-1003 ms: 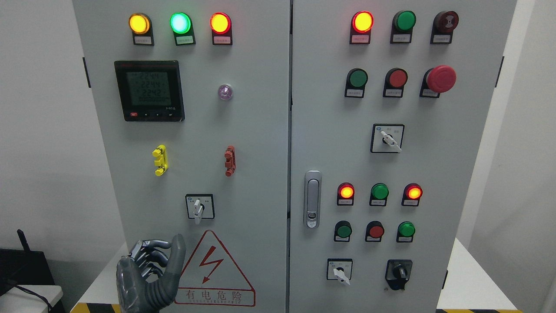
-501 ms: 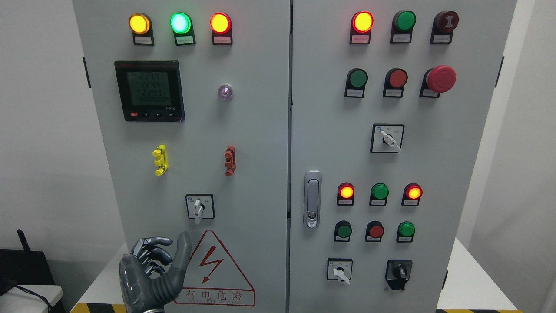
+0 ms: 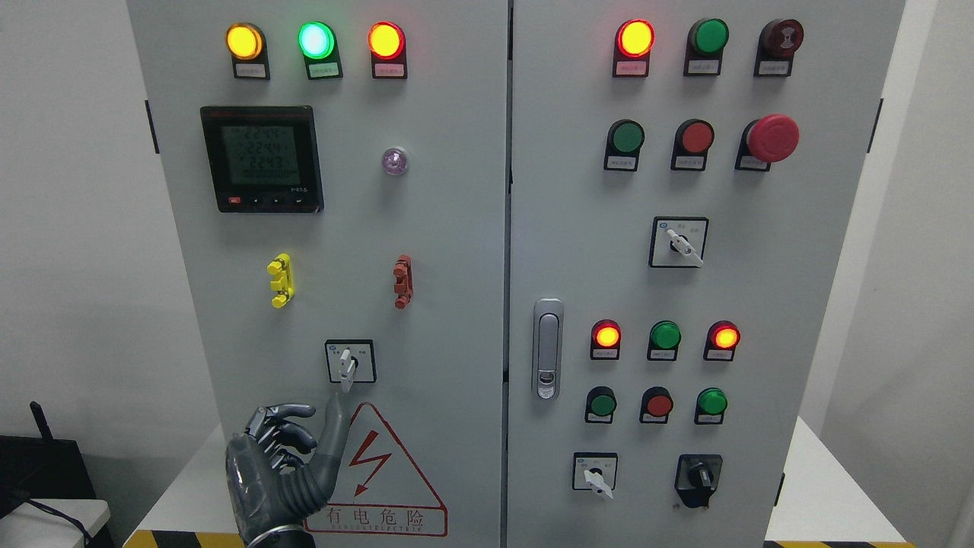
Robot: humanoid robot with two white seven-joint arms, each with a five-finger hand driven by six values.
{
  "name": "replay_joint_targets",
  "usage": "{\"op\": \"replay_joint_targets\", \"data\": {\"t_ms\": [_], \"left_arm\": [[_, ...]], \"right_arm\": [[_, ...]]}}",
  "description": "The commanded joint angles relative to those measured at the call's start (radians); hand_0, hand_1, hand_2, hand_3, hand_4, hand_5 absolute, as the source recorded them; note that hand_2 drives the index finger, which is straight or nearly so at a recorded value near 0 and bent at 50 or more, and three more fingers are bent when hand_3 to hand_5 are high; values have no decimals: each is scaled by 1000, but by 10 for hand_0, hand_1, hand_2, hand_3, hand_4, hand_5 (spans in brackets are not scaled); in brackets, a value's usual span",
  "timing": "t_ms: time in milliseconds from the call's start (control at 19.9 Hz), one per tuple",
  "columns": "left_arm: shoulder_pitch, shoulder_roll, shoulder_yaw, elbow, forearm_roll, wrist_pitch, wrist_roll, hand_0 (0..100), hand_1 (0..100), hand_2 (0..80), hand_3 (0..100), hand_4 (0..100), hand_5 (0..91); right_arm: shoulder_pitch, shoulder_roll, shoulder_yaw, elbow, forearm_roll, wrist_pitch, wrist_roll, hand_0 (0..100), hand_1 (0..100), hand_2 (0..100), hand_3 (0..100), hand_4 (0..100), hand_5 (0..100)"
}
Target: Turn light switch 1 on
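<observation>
Raised at the lower left of the head view, the left hand (image 3: 281, 472) was seen in front of the grey cabinet (image 3: 456, 228), with its thumb (image 3: 333, 434) pointed upward and its other fingers (image 3: 285, 430) loosely curled and spread, nothing being held. The thumb tip was placed just below the rotary switch (image 3: 349, 362) on the left door, near its white handle but apart from it; the handle was pointed downward. Beside the hand, the red-bordered warning triangle (image 3: 380, 476) was partly overlapped by the thumb. Above the switch, a yellow clip (image 3: 280, 280) and a red clip (image 3: 402, 281) were mounted, and higher up a digital meter (image 3: 262, 159) was lit. Three lamps (image 3: 315, 40) in yellow, green and red were glowing along the top of the left door. The right hand was not seen.
</observation>
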Motion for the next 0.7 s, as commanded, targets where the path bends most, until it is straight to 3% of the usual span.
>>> {"op": "replay_joint_targets", "data": {"t_ms": [0,652], "left_arm": [[-36,-4,-38,37,6,23,16,78,615,558,881,844,895],[-86,-9,-42,43,6,89,30,86,607,557,878,850,895]], "right_arm": [[0,0,0,-1,-17,0,-4,120,389,0,0,0,0],[0,0,0,1,-17,0,-3,120,389,0,0,0,0]]}}
